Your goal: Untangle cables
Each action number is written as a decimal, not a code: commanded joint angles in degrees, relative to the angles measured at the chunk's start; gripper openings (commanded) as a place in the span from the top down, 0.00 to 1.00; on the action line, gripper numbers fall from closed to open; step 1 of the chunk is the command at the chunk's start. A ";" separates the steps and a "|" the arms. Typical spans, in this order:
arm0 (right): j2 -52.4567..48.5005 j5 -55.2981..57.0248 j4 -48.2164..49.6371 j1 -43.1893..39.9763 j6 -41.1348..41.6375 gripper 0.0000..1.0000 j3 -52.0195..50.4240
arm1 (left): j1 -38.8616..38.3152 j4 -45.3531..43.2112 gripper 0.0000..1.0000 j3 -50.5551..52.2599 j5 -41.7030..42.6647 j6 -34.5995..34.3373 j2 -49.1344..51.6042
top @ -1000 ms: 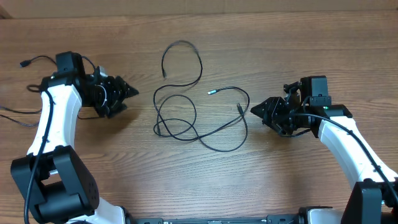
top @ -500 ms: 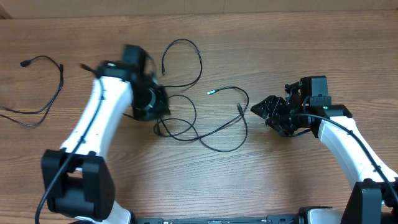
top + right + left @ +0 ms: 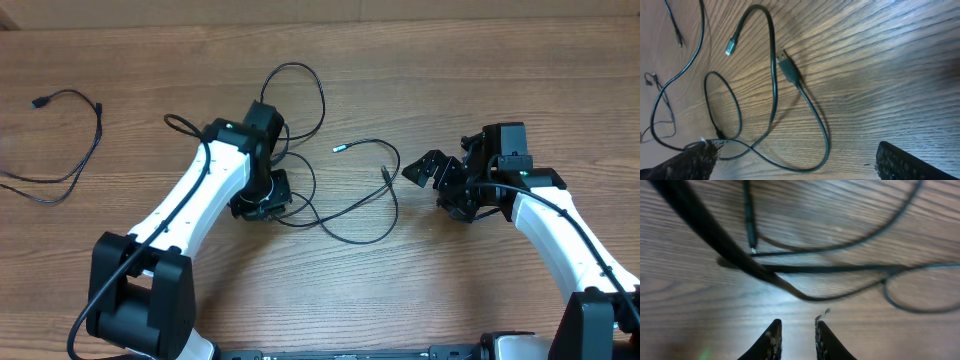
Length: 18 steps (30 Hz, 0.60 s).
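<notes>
1. Overhead view
   - The surface (image 3: 480,80) is brown wood grain.
   - The cables (image 3: 358,241), thin and black, lie in overlapping loops at the middle of the surface. A silver-tipped plug (image 3: 340,149) rests free on their right side.
   - A separate cable (image 3: 99,125) lies well apart at the far left, clear of the tangle.
   - The left pincer (image 3: 262,200) points down onto the left edge of the loops. Its jaws cannot be read from above.
   - The right pincer (image 3: 428,185) sits just beside the right end of the tangle with jaws spread wide, grasping nothing.

2. Left wrist view
   - The left pincer (image 3: 796,337) has its fingertips (image 3: 772,340) narrowly parted. Bare wood shows in the gap and no cord sits between them.
   - Blurred cords cross just ahead of it. One small plug (image 3: 751,230) points its tip toward the camera.

3. Right wrist view
   - The right pincer (image 3: 795,150) is released, with its fingers (image 3: 910,160) at the opposite lower corners.
   - One cord (image 3: 772,85) loops on the wood between and ahead of the fingers. It ends in a flat rectangular plug (image 3: 789,70).
   - A second plug end (image 3: 730,48) lies near the first.
</notes>
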<state>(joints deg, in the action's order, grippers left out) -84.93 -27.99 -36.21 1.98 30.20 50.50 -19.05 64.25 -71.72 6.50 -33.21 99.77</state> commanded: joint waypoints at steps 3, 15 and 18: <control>-0.02 1.40 0.11 0.31 -0.04 0.00 -0.31 | -0.22 -5.31 0.78 4.33 -3.93 -3.28 -0.13; -0.02 1.40 0.13 0.31 -0.04 0.00 -0.31 | -0.13 -14.47 0.78 6.86 -4.17 -3.21 -0.13; -0.02 1.40 0.13 0.31 -0.04 0.00 -0.31 | -0.13 -14.69 0.84 6.86 -4.63 -3.21 -0.13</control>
<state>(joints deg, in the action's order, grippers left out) -84.93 -27.14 -36.25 1.98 30.22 50.50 -19.05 49.76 -65.19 3.40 -36.10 99.77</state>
